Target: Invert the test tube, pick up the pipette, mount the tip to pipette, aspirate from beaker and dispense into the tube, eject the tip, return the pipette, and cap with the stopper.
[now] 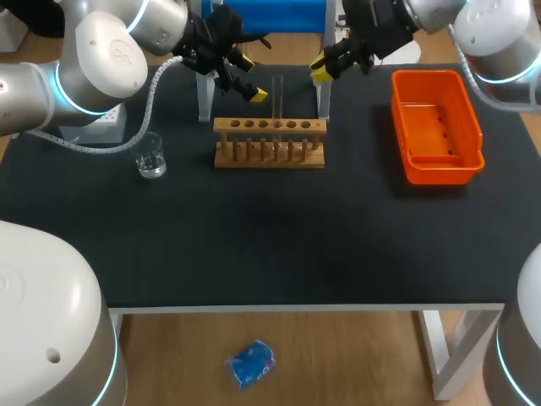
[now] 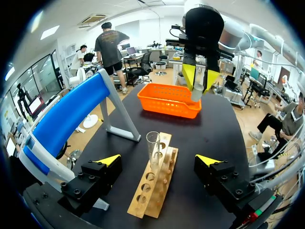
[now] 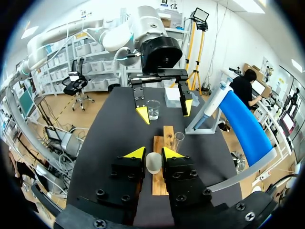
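A clear test tube (image 1: 277,95) stands upright, mouth up, in the wooden rack (image 1: 269,144) at the back middle of the table. My right gripper (image 1: 324,68) hovers just right of the tube, shut on a whitish stopper (image 3: 153,162) between its yellow tips. In the right wrist view the tube (image 3: 178,141) is ahead and a little to the side of the stopper. My left gripper (image 1: 251,78) is open and empty just left of the tube; in its own view the tube (image 2: 153,147) stands between and ahead of its fingers (image 2: 110,160). A glass beaker (image 1: 151,156) sits left of the rack.
An orange bin (image 1: 436,127) stands at the back right. A blue pipette stand (image 2: 66,119) on pale legs rises behind the rack, close to both grippers. The dark table mat (image 1: 270,237) stretches in front of the rack.
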